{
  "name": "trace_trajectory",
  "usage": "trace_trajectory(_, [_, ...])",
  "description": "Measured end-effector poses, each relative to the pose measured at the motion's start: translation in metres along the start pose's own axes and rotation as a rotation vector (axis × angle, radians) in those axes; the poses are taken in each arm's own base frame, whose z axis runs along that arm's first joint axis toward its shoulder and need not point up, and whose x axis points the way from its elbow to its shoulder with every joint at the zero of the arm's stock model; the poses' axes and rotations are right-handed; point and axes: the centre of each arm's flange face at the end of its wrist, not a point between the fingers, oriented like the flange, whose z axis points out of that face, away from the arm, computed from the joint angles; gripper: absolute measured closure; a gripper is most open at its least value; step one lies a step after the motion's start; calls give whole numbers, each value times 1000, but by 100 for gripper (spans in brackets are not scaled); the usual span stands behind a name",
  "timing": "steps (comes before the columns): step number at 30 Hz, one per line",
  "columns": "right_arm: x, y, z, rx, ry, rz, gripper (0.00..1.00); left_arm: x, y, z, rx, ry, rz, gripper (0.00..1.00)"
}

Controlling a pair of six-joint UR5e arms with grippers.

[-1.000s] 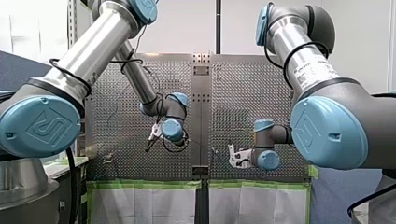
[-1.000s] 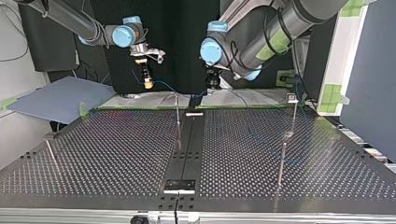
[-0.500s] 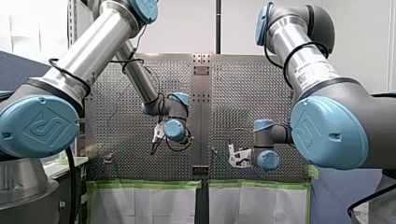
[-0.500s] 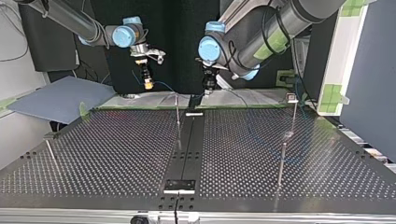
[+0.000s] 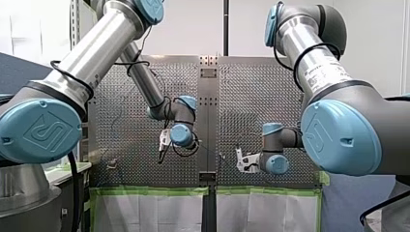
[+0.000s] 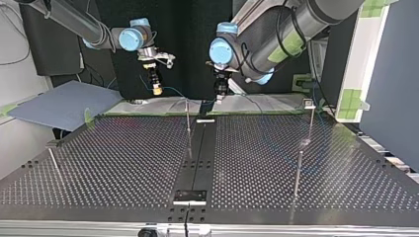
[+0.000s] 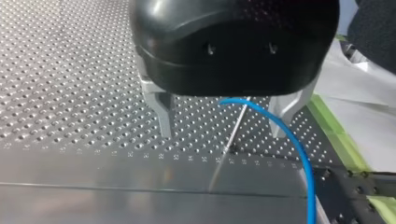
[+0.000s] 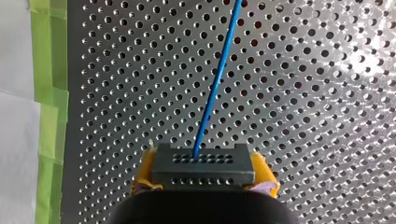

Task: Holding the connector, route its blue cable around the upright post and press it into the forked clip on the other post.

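Holding: my right gripper [image 6: 157, 89] has its yellow pads [image 8: 145, 171] squeezed tight on the dark grey block-shaped connector [image 8: 203, 165].
Landmark: the thin upright metal post [image 6: 188, 121] stands in the middle of the shiny metal table full of holes [image 6: 123, 158].
Connector place: up in the air, left of the post in the top view.
Thin blue cable [image 8: 218, 84]: it comes out of the connector and runs over the table, then passes through the gap of my left gripper [image 7: 223, 135].
Left gripper: black, with its metal fingers [image 7: 162, 112] spread apart and gripping nothing.
Left gripper place: near the post, just right of it in the top view. In the left wrist view the post shows ahead, in the gap between the fingers.
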Motion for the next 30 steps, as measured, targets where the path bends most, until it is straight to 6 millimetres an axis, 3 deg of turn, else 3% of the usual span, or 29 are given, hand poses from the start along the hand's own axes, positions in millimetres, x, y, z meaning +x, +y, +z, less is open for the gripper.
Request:
trace_trajectory(18, [1,-4,-1,13,0,0,56,22,-23,36,-5,9,-20,0])
trace_trajectory(30, [1,-6,-1,15,1,1,56,23,-48,21,51,1,1,0])
